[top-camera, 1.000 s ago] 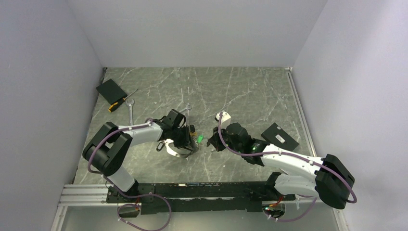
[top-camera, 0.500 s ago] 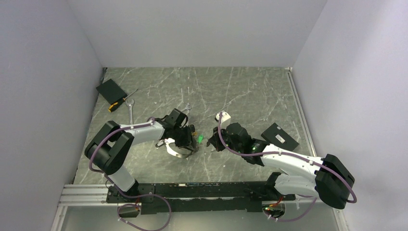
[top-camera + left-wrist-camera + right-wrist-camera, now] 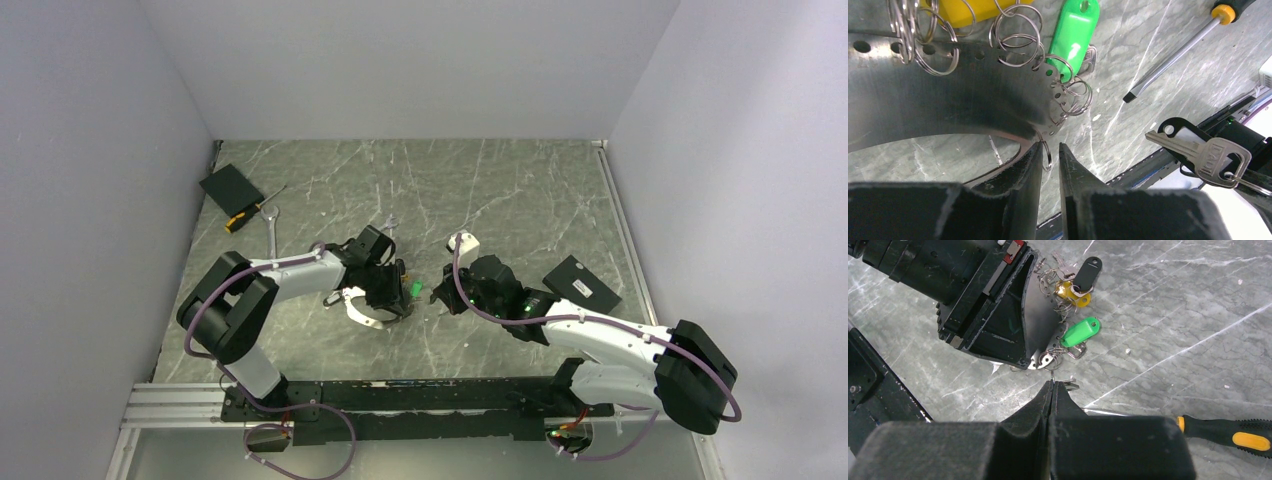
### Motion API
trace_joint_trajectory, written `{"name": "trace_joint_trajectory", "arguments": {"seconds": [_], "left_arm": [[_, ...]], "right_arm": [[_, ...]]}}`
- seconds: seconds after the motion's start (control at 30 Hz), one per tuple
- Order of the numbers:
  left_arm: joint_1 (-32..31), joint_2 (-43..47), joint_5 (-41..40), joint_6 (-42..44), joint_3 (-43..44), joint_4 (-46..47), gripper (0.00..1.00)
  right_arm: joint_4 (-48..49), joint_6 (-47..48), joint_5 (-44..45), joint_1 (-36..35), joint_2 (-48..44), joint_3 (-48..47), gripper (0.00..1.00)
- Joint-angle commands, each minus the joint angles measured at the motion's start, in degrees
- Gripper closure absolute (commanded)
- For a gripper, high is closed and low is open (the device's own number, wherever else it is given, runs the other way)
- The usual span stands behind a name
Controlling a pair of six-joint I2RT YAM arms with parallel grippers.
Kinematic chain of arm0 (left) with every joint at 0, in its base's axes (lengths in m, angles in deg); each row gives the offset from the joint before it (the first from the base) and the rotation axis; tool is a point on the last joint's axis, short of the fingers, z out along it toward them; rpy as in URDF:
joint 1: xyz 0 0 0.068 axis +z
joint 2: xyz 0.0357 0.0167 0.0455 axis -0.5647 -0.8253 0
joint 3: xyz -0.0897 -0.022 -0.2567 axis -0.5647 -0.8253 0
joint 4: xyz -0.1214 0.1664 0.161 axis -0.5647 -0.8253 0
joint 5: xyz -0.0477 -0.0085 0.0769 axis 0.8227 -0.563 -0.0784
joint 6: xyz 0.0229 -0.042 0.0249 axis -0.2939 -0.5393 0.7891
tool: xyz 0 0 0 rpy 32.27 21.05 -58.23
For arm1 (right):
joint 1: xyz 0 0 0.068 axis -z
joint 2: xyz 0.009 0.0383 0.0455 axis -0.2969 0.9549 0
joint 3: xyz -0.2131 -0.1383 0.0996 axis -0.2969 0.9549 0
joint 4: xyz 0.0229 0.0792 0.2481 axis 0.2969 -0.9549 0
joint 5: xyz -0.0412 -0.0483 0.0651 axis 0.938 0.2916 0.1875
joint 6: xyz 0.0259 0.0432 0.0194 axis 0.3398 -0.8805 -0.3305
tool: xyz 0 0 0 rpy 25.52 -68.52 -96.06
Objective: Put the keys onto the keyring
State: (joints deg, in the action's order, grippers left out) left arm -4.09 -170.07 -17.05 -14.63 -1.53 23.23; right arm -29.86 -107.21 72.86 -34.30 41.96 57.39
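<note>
Keyring [image 3: 948,105], near the middle of the table [image 3: 520,200] and between the still-open fingers of the narrow left end effector [image 3: 1050,160], has only shifted a tiny bit, so the black key [image 3: 1198,152] gripped tight by the right end effector [image 3: 1052,385] is not on it yet.

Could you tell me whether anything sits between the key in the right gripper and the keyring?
Nothing visible does: bare table separates the key from the keyring; the screwdriver tip lies off to one side.

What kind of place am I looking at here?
Probably a robotics lab test cell: plain white walls box in a grey marble-patterned tabletop, and two white-and-black robot arms sit on a slotted aluminium rail.
</note>
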Motion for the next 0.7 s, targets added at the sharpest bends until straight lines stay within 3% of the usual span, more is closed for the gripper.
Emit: {"name": "trace_joint_trajectory", "arguments": {"seconds": [0.0,0.33,0.67], "left_arm": [[-0.6,0.0,-0.6,1.6,2.6,-1.8,0.77],[-1.7,-1.4,-0.6,1.8,3.6,-2.2,0.99],[-1.8,-1.3,0.3,-0.5,6.5,-6.0,1.0]], "right_arm": [[1.2,0.5,1.0,-0.2,-1.1,-0.2,1.0],[1.0,0.6,1.2,-0.2,-1.7,0.2,1.0],[2.2,2.4,-0.9,-0.3,-2.2,0.0,1.0]]}}
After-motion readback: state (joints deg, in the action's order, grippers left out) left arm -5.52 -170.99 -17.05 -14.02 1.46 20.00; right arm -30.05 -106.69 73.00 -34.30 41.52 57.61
